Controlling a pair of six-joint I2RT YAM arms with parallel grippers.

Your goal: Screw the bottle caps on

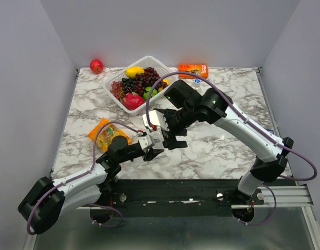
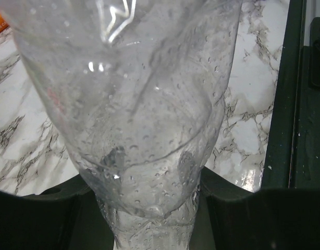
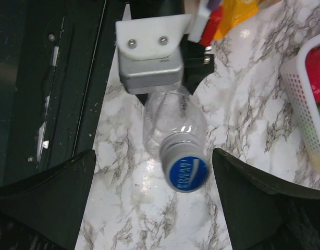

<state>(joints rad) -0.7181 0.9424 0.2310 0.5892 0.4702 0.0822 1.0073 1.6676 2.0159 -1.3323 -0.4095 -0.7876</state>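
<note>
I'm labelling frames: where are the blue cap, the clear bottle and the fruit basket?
blue cap (image 3: 188,173): right wrist view, its printed top.
clear bottle (image 3: 170,117): right wrist view, body under the neck.
fruit basket (image 1: 121,72): top external view, its white rim.

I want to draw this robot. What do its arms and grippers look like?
The left arm and right arm have white tube-shaped links with chunky black joints. A purple cable loops along each. The left gripper and right gripper have black fingers on pale grey-white blocks.

Left arm (image 1: 76,182): low, stretched inward from its base; left claw (image 1: 156,151) clamped on bottle (image 2: 134,104) body. Right arm (image 1: 243,127): elbow raised, forearm reaching inward and down; right claw (image 1: 174,141) jaws spread wide, facing left claw, gripping nothing
</note>
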